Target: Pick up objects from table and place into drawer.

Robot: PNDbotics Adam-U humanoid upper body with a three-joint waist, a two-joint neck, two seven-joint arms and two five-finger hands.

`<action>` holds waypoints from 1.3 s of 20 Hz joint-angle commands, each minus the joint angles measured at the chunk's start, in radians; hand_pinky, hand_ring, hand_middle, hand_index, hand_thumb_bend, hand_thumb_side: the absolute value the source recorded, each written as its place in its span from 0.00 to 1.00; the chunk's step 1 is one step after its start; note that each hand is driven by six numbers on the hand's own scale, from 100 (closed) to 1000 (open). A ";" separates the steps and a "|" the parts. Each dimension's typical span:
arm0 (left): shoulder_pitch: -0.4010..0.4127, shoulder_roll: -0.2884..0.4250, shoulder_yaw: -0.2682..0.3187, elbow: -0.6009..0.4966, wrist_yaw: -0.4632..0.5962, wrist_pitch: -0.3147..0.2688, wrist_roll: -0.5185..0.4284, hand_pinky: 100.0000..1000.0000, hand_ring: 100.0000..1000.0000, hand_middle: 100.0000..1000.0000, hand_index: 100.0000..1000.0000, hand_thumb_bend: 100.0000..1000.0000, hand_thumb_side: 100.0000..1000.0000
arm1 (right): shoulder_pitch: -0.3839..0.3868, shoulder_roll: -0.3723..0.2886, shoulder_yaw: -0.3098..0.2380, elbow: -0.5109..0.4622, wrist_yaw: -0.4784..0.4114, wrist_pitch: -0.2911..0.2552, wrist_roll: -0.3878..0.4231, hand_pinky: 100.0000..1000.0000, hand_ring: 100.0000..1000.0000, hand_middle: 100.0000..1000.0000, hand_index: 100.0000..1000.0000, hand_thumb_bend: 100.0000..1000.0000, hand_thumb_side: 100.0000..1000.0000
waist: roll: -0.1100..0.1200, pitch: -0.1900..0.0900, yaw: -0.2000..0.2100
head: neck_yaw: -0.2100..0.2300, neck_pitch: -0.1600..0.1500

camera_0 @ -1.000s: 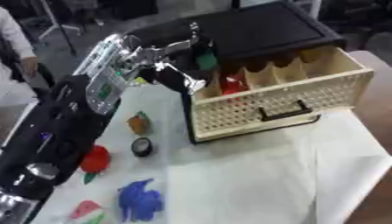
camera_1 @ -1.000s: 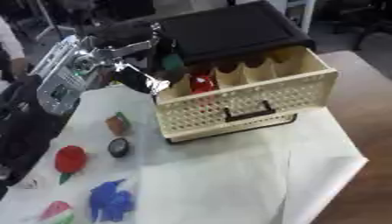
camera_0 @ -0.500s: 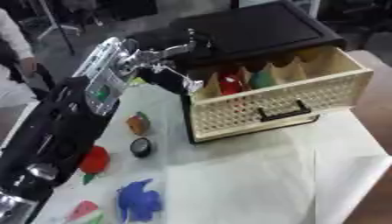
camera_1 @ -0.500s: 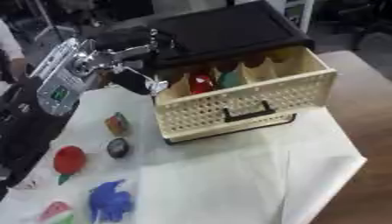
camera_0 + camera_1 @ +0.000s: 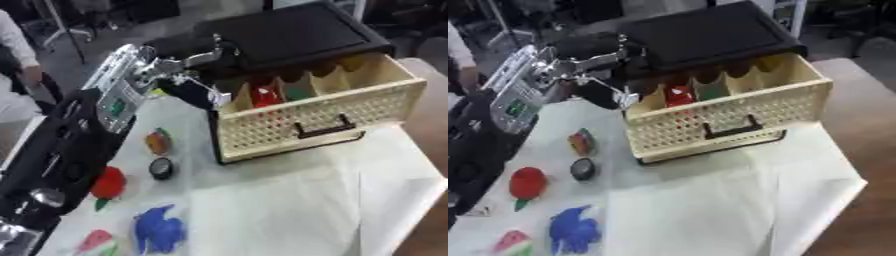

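the left hand (image 5: 197,75) sits upper left of centre beside the open drawer (image 5: 319,117), fingers blurred, so i cannot tell its state. a red toy (image 5: 265,95) lies in the drawer; a blue toy (image 5: 157,227) lies lower left on the desk (image 5: 289,210).

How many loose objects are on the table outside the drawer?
5: orange-green piece, black round disc, red strawberry-like toy, blue figure, watermelon slice. The arm may hide more.

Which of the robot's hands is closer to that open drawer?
The left hand is nearer, at the drawer's left end. The right hand shows in neither view.
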 commanded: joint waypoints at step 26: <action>0.112 0.115 0.170 -0.614 0.792 0.405 0.357 0.11 0.36 0.35 0.61 0.00 0.53 | 0.004 -0.055 0.005 -0.016 0.012 -0.007 -0.023 0.27 0.43 0.41 0.71 0.04 0.58 | -0.084 -0.061 0.065 | -0.059 0.065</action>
